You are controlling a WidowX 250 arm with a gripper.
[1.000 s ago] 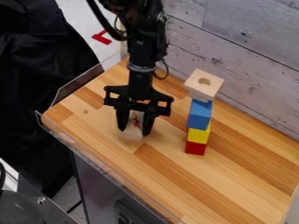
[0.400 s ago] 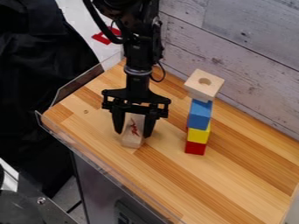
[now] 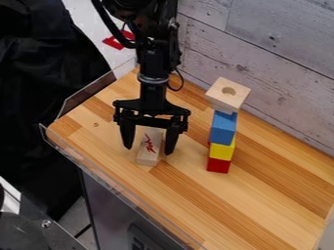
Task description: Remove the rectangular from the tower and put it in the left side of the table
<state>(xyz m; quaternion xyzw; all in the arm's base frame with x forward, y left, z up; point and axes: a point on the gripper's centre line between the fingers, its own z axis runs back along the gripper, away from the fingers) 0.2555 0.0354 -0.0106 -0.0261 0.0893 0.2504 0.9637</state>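
1. Rectangular block (image 3: pixel 148 157), pale wood: lies long and flat on the tabletop (image 3: pixel 261 195), left of the tower as the camera sees it, well apart from it.
2. My claw (image 3: pixel 149 150) is over the block, fingers spread wide, one on each side of it. Gap on both sides, so I'm gripping nothing. The block's near end pokes out past my fingertips, toward the camera. Far end sits up under the claw. Can't tell if my fingertips touch the wood below.
3. Markings: red squiggly mark (image 3: pixel 149 143) on the block's upper face, between my fingers. Can't make it out as letters. Pale surface beyond the tabletop has a bold red shape (image 3: pixel 118 41) on it, partly behind my arm.
4. Tower, bottom to top: red block (image 3: pixel 218 165), yellow block (image 3: pixel 222 151), taller blue block (image 3: pixel 223 128), then pale wood on top with a round hole (image 3: pixel 228 91) in its upper face. Top piece sits turned relative to the blocks under it.
5. Around: clear edging (image 3: pixel 91 93) along the tabletop's left side, whitish-gray plank wall (image 3: pixel 281 63) behind, dark cloth (image 3: pixel 46 97) at left.
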